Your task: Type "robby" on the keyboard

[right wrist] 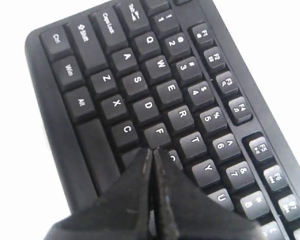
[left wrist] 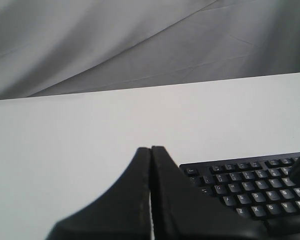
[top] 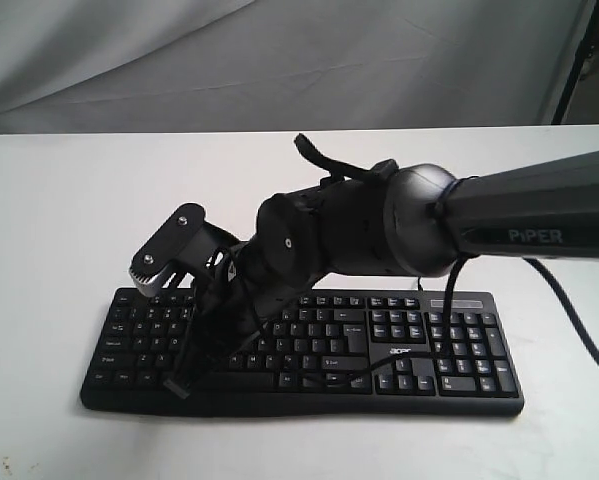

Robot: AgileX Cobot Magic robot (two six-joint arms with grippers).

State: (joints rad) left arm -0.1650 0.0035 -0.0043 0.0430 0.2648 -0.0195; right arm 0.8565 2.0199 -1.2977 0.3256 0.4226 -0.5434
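The black Acer keyboard [top: 449, 350] lies across the near part of the white table. My right arm reaches over it from the right, and my right gripper [top: 180, 386] points down at the keyboard's left letter block. In the right wrist view the right gripper [right wrist: 152, 150] is shut with nothing held. Its tip sits just below the F key [right wrist: 159, 132], against the partly hidden G key, and I cannot tell whether it touches. My left gripper [left wrist: 151, 148] is shut and empty, off the keyboard's [left wrist: 250, 190] Esc corner above bare table. It does not show in the exterior view.
The white table [top: 59, 220] extends left of and behind the keyboard. A grey cloth backdrop [top: 279, 60] hangs behind the table. A black cable [top: 577, 328] droops from my right arm past the keyboard's right end. Loose thin wires [top: 344, 378] hang over the keys.
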